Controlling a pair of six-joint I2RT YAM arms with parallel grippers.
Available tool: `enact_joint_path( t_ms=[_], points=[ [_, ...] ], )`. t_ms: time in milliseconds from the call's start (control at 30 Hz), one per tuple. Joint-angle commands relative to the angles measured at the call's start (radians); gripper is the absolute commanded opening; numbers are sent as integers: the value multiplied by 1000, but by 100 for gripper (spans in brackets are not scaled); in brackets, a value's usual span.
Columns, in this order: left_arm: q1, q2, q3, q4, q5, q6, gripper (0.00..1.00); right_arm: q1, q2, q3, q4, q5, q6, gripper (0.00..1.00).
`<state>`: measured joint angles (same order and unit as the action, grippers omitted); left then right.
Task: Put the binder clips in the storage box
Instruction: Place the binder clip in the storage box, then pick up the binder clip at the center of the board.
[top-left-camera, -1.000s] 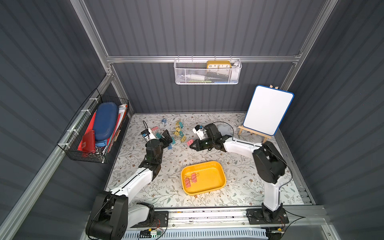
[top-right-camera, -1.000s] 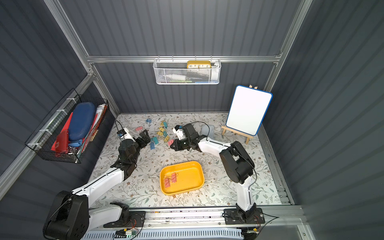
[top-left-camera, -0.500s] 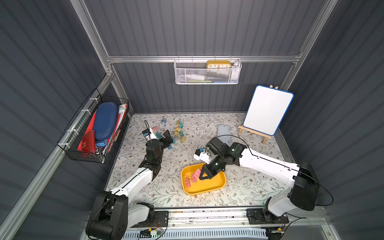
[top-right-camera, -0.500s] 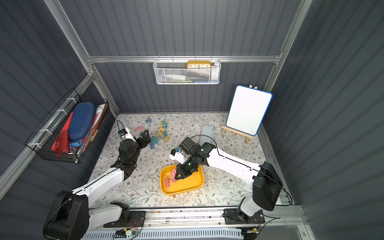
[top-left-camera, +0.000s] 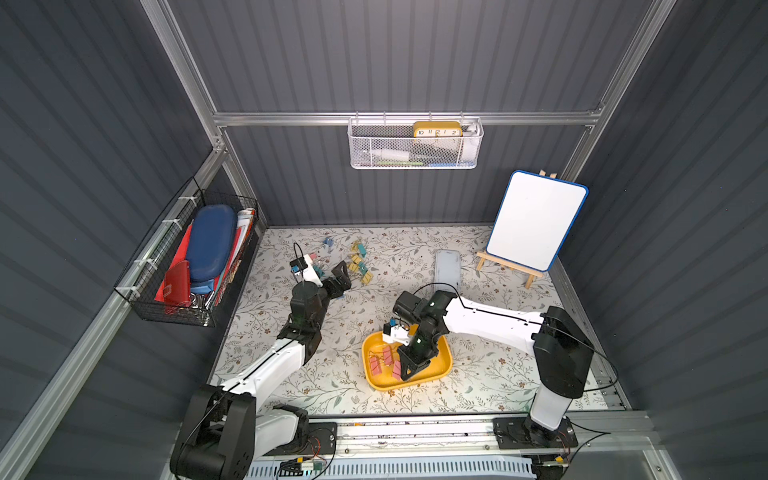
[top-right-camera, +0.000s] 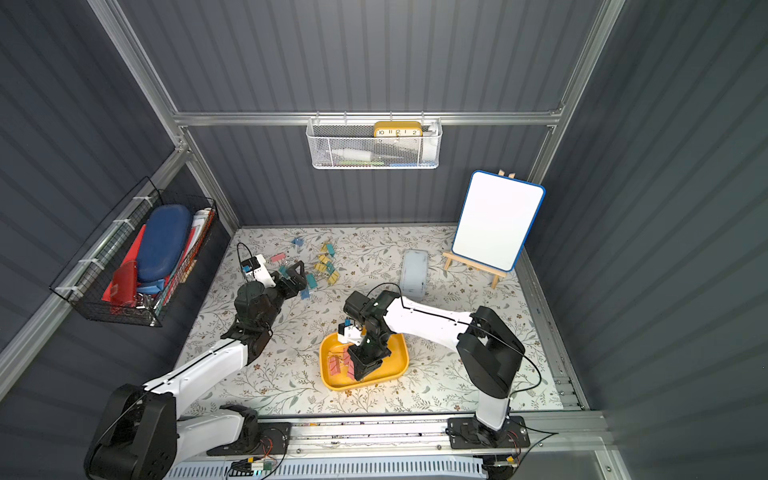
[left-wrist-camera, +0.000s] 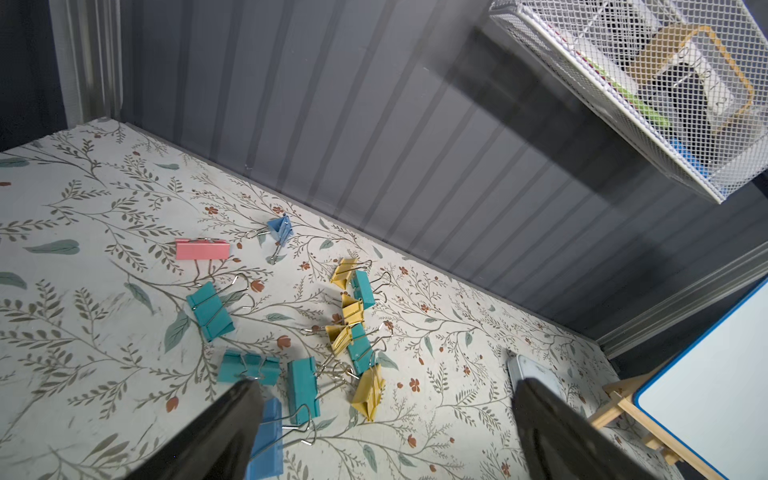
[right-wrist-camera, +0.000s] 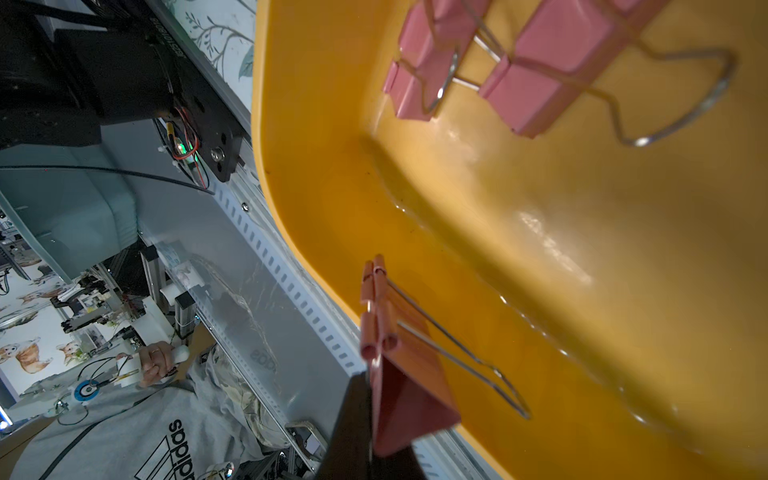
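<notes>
Your right pincer is clamped on a pink clip just inside the rim of the storage box. Two more pink clips lie beyond it, bare yellow floor lies between, and a grey shirt past the rim reads "adidas". That arm reaches across and bends down at the wrist. Your left pincer, well apart and stretched toward the back wall, hangs spread wide and empty over the loose binder clips, with bare table around them.

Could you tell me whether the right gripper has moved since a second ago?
Yes: the right gripper moved forward, away from the loose binder clips, and now hangs over the storage box.
</notes>
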<state>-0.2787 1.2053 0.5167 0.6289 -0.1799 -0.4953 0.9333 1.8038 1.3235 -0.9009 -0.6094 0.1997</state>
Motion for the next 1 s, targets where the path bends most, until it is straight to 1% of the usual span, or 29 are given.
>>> enact_joint_path(
  t_ms=[0,100,300,400,500,600,633,667,700,733,767,800,833,867,900,967],
  points=[
    [3,11,13,19,22,31,99,8,28,31,29,-4,-12,7],
    [3,12,20,7,19,31,99,14,52,31,46,-11,-17,14],
    [3,15,14,15,6,35,99,16,53,14,134,-2,9,20],
    [3,21,14,23,7,38,99,15,9,1,169,23,9,23],
    [3,31,13,33,18,41,99,4,-97,-53,248,72,19,31],
    [3,64,33,39,56,61,98,-42,-272,-194,432,143,68,38],
    [3,91,65,11,68,58,96,-72,-351,-271,532,205,100,41],
    [1,130,112,-33,77,54,94,-97,-417,-331,604,266,127,44],
    [-1,164,154,-69,91,53,91,-126,-482,-406,680,357,159,49],
    [-6,204,201,-99,116,57,85,-154,-544,-480,751,442,178,53],
    [-12,248,251,-129,140,58,81,-184,-582,-549,833,485,178,58],
    [-15,292,299,-161,164,62,77,-216,-623,-589,868,486,172,60],
    [-16,348,360,-202,193,68,72,-255,-639,-619,891,458,158,62],
    [-16,402,423,-242,230,79,63,-295,-640,-642,911,430,146,62],
    [-16,450,472,-275,258,97,57,-330,-635,-658,934,396,146,63],
    [-10,545,581,-351,275,121,48,-397,-617,-675,982,282,158,63]
  ],
)
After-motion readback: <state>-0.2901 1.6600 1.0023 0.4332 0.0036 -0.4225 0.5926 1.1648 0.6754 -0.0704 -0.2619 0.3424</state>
